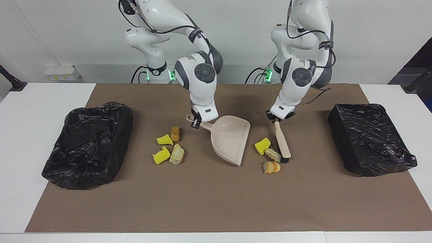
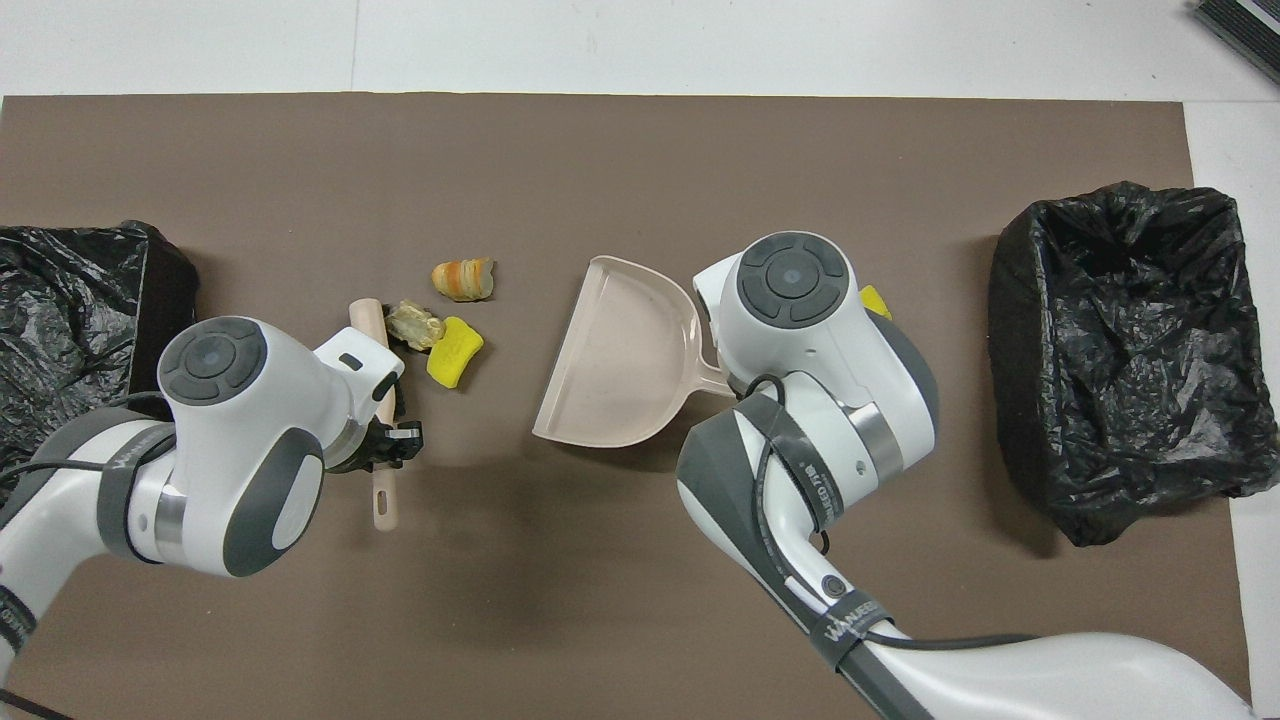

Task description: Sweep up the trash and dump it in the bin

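Facing view: the right gripper [image 1: 196, 122] is clamping the dustpan [image 1: 229, 139] by its handle, pan held just above the mat [image 1: 216, 202]. The left gripper [image 1: 279, 116] is gripping the brush [image 1: 282, 141], bristle end touching down beside three trash pieces [image 1: 270, 156]. Four more pieces [image 1: 169, 147] are lying between the dustpan and the bin [image 1: 88, 144] at the right arm's end. A second bin [image 1: 369, 138] is sitting at the left arm's end.

Overhead view: the right arm is hiding most of that four-piece cluster; only one yellow chunk [image 2: 877, 300] is peeking out. The brush [image 2: 383, 440] is showing its handle end sticking out nearer the robots than the left gripper [image 2: 388, 445].
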